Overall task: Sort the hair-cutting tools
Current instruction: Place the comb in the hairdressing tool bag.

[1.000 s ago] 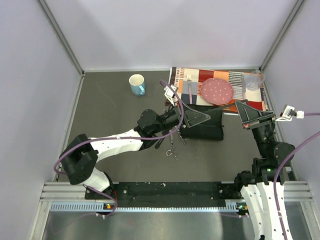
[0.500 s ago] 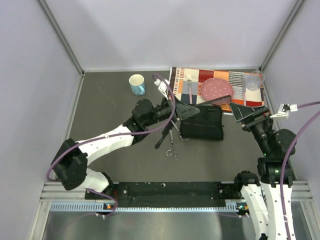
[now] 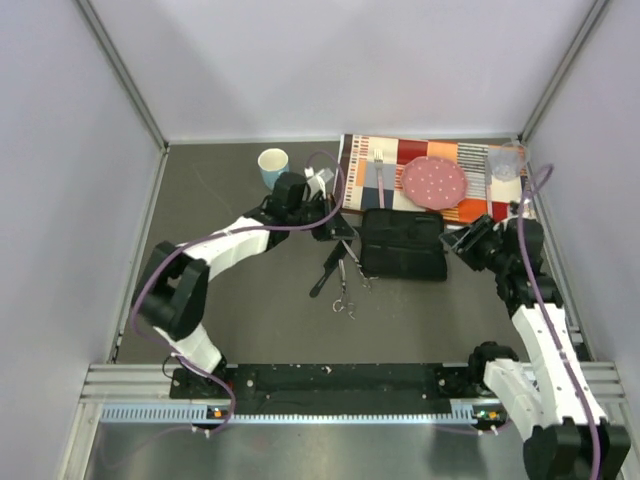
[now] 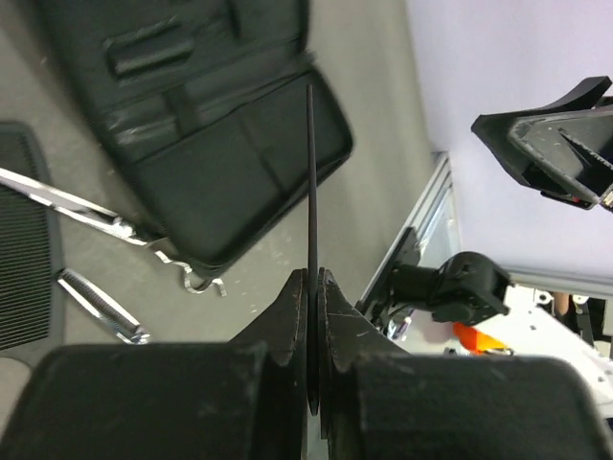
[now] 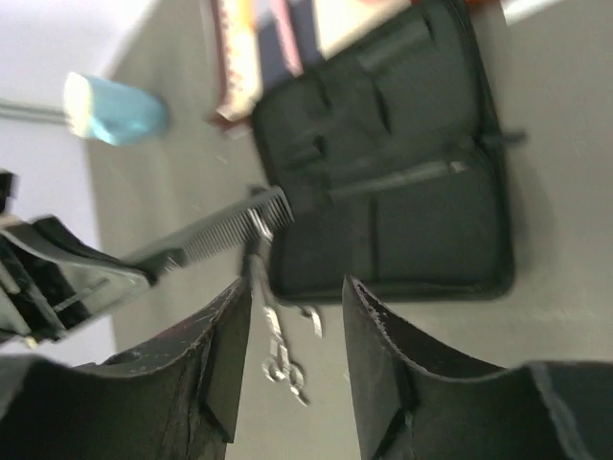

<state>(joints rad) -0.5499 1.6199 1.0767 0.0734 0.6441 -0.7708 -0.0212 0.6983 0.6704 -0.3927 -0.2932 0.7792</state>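
Note:
My left gripper [image 4: 311, 273] is shut on the flat black comb [image 4: 310, 172], seen edge-on here. In the right wrist view the comb [image 5: 220, 235] reaches from that gripper to the case's corner. From above, the left gripper [image 3: 336, 227] hovers just left of the open black case [image 3: 403, 245]. Two silver scissors [image 3: 345, 292] and the slim black handled comb [image 3: 326, 271] lie on the table in front of it. My right gripper [image 3: 460, 243] hangs by the case's right edge, and its fingers [image 5: 297, 287] are open with nothing between them.
A striped placemat [image 3: 470, 155] at the back right carries a pink plate [image 3: 433, 182], a fork [image 3: 380, 180] and a clear cup [image 3: 505, 162]. A blue mug [image 3: 273, 167] stands at the back left. Walls close in the table on both sides.
The comb passed from the right gripper to the left, which shut on it and drew it leftward. The right gripper let go, opened and dropped beside the case.

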